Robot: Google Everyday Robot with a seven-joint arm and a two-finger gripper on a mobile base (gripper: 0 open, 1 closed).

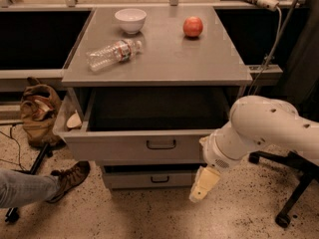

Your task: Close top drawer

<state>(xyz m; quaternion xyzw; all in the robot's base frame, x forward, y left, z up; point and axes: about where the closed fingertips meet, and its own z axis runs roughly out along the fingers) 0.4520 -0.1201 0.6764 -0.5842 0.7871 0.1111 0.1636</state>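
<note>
Grey metal top drawer [114, 146] is standing pulled well out under the counter [169, 63]. Bottle [112, 55] is lying loose on top, so a hard shove risks rolling it off. Drawer front is showing plain, one dark loop handle [161, 144] at centre. Claw [204, 184] is hanging low, just right of the front; open or closed, cannot tell. Pushing from that corner risks skewing and jamming it.

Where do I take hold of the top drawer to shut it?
Grip the small loop handle centred on the front panel of the top drawer, coming straight from the front. The drawer is pulled far out with its flat front facing outward, so a centred hold should push squarely. The claw hangs below and right of the handle.
</note>
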